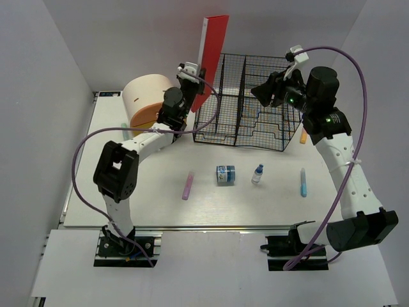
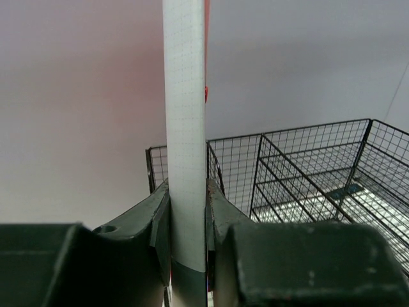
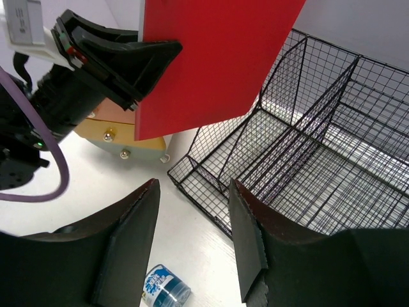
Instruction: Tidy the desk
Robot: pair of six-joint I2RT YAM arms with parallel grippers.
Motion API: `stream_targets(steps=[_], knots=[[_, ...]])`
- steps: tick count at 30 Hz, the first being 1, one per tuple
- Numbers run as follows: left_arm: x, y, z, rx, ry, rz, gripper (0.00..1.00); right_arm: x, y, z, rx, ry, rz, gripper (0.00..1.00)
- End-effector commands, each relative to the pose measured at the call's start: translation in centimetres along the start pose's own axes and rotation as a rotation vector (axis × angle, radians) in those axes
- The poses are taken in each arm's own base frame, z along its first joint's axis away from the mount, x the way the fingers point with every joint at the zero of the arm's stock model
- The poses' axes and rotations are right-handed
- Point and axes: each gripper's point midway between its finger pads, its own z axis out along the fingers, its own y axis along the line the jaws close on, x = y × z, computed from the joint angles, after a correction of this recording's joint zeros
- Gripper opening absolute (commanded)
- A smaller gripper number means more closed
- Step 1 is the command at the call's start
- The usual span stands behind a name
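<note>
- The left gripper (image 1: 190, 72) clamped the red folder (image 1: 213, 51) upright over the wire basket (image 1: 243, 102), at its left edge.
- The right gripper (image 3: 192, 217) hung released, jaws apart, above the wire basket.

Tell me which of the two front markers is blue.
The blue marker, lying right of the small bottle; the pink marker lies well left of that bottle.
</note>
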Motion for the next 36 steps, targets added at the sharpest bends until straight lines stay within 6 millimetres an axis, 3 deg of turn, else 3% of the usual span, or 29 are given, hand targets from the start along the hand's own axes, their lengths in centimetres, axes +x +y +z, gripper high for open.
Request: stream_targets(steps=[1,6,8,9,13,20,26,36], knots=[[-4.7,-0.2,0.4,-0.031,-0.183,0.017,0.00,-0.9,0.1,-0.1,-0.018,-0.023,-0.015,0.53],[-3.8,-0.5,0.1,-0.038,-0.230,0.024,0.00,-0.3,-0.2,0.2,-0.026,-0.010,-0.001,0.53],[-2.6,-0.7,-0.1,-0.034,-0.232,0.014,0.00,-0.2,-0.3,0.2,-0.026,-0.011,0.002,0.54],[-3.2,-0.6,-0.3,-0.040,-0.278,0.009,0.00,-0.2,-0.3,0.2,-0.030,-0.010,0.004,0.53],[-1.2,-0.7,0.0,-0.043,-0.282,0.003,0.00,0.1,-0.5,0.1,-0.028,-0.004,0.005,0.53],[0.6,-1.0,-0.2,-0.038,-0.316,-0.004,0.00,1.1,-0.9,0.0,-0.032,0.009,0.013,0.53],[1.3,-1.8,-0.4,0.002,-0.326,-0.028,0.00,1.7,-1.0,0.1,-0.040,0.017,0.009,0.53],[1.8,-1.1,-0.1,-0.022,-0.378,-0.024,0.00,1.3,-1.1,0.0,-0.050,0.001,-0.001,0.53]])
